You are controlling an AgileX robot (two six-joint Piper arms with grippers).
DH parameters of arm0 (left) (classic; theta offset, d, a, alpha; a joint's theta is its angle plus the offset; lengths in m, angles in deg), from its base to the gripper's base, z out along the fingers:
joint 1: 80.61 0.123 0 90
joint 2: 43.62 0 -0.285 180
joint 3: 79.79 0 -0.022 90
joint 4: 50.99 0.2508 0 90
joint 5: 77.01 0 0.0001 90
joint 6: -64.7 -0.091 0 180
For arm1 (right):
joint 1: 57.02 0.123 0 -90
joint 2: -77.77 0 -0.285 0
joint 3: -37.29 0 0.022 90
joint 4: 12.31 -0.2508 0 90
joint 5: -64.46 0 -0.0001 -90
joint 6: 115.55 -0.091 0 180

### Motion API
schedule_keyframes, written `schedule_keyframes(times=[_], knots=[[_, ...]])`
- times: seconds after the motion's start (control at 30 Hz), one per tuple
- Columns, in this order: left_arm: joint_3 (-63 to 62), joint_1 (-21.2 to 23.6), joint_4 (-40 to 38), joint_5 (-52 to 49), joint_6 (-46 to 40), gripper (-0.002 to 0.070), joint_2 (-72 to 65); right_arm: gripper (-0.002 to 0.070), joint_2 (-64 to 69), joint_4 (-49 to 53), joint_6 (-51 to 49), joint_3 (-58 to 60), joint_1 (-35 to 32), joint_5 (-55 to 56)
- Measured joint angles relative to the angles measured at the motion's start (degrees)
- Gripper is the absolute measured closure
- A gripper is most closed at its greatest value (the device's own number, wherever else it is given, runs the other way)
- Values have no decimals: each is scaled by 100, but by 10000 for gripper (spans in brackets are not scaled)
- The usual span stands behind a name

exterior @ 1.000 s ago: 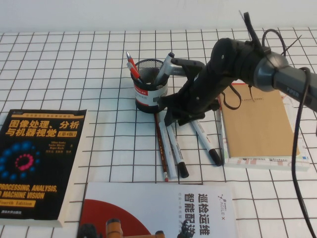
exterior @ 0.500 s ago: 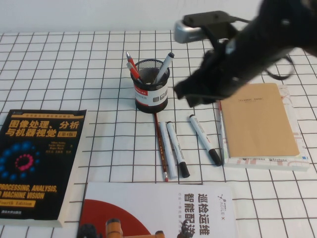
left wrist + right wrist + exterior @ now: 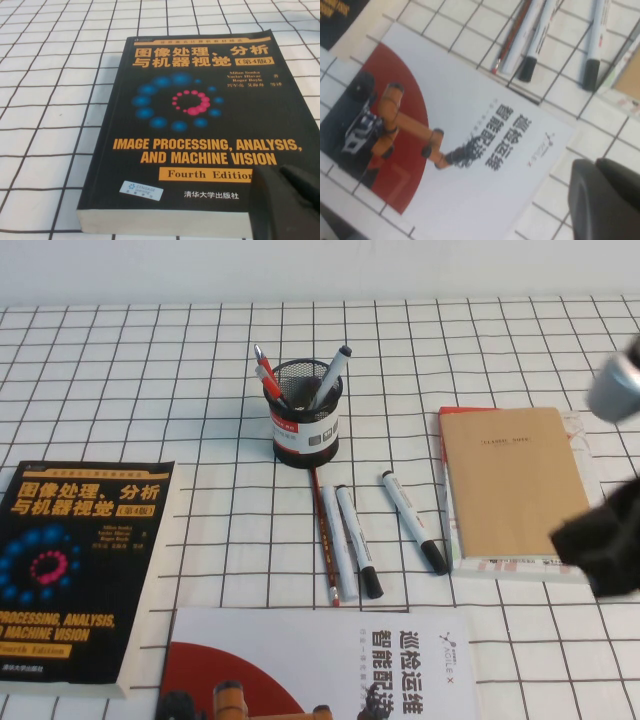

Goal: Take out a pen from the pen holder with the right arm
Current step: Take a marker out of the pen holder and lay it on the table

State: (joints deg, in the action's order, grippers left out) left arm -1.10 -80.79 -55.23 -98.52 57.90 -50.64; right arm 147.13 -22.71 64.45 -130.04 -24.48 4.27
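The black mesh pen holder (image 3: 305, 425) stands upright at mid-table with a red pen (image 3: 265, 372) and a grey-capped marker (image 3: 332, 370) sticking out of it. In front of it lie three white markers (image 3: 357, 540) (image 3: 413, 522) and a dark red pencil (image 3: 324, 538) flat on the table. My right gripper (image 3: 600, 540) is a blurred dark shape at the right edge, far from the holder; in the right wrist view it (image 3: 594, 162) is shut with nothing in it, above the white booklet's corner. My left gripper (image 3: 279, 170) is shut and empty, low over the black book.
A brown notebook (image 3: 515, 480) lies on the right, partly under my right arm. The black textbook (image 3: 75, 570) lies at the left front and a white booklet (image 3: 320, 665) at the front edge. The table is covered by a white grid cloth.
My right arm has pulled away from the pen holder, swinging up and out to the right edge. Its fingers have shut with nothing in them. The pens in the holder stand as before.
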Motion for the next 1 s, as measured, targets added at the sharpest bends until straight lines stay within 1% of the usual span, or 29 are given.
schedule_keyframes(times=[0.2,0.33,0.4,0.47,0.57,0.83,0.93,1.0], knots=[[0,0,0,0,0,679,0,692,-630,179,0,109,0,-808],[0,0,0,0,0,680,0,692,-795,410,0,422,0,-811],[0,0,0,0,0,679,0,692,-880,488,0,649,0,-582],[0,0,0,0,0,680,0,692,-1033,620,0,1033,-15,-77],[0,0,0,0,0,680,0,692,-1418,672,0,1815,-310,875],[0,0,0,0,0,679,0,692,-2979,256,0,4801,-1985,4066],[0,0,0,0,0,680,0,692,-3691,167,0,5643,-2504,4878],[0,0,0,0,0,680,0,692,-4090,132,0,6026,-2755,5145]])
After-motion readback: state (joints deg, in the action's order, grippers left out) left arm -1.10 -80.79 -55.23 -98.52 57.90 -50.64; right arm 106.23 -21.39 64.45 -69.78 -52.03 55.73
